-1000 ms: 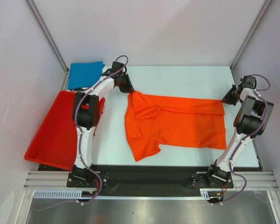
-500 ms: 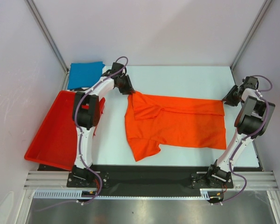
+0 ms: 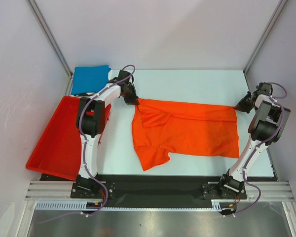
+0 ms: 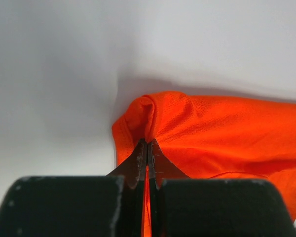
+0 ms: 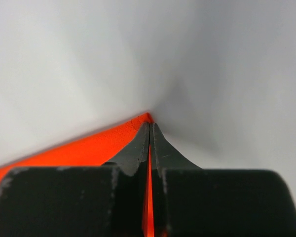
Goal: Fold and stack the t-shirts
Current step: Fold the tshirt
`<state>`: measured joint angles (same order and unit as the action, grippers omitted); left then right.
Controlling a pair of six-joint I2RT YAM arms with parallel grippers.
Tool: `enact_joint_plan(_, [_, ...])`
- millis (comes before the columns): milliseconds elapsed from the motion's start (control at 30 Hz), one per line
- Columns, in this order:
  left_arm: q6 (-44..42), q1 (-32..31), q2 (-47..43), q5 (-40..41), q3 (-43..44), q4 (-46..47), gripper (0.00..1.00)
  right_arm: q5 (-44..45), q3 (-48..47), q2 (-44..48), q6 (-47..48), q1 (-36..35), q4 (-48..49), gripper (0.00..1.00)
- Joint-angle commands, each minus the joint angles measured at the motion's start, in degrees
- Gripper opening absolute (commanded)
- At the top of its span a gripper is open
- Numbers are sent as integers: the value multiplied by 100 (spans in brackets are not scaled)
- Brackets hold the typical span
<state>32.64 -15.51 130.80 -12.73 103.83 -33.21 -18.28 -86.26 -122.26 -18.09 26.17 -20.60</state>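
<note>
A bright orange t-shirt lies folded lengthwise across the middle of the white table. My left gripper is shut on its far left corner; in the left wrist view the orange t-shirt bunches up right at the closed tips of my left gripper. At the far right corner my right gripper is shut on the cloth, with a strip of the orange t-shirt pinched between the tips of my right gripper. A folded bright blue t-shirt rests at the back left.
A red plastic tray sits tilted at the table's left edge beside the left arm. Metal frame posts and white walls enclose the back and sides. A black strip runs along the table's near edge.
Both grippers opened briefly and closed again on the shirt's far corners. The left gripper shifted slightly down and toward the near side and the right gripper barely moved, leaving the top edge about the same.
</note>
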Motion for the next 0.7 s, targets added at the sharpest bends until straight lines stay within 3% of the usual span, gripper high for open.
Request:
enact_joint_plan(0, [-135, 118, -117, 166, 251, -80, 0, 220, 13, -9, -81, 46, 162, 0])
enact_joint_plan(133, [-214, 180, -116, 139, 366, -115, 12, 176, -128, -44, 16, 37, -13, 3])
enact_joint_plan(233, [-241, 206, -257, 209, 419, -151, 28, 413, -172, 70, 147, 37, -198, 28])
enact_joint_plan(367, [-329, 215, -363, 289, 506, -98, 51, 414, -163, 228, 384, 11, -199, 41])
enact_joint_plan(567, [-654, 224, 225, -246, 1059, -45, 64, 36, -330, 0, 447, -33, -251, 48])
enact_joint_plan(667, [-680, 224, 436, -475, 1139, 7, 64, -9, -374, -88, 438, -112, -269, 48])
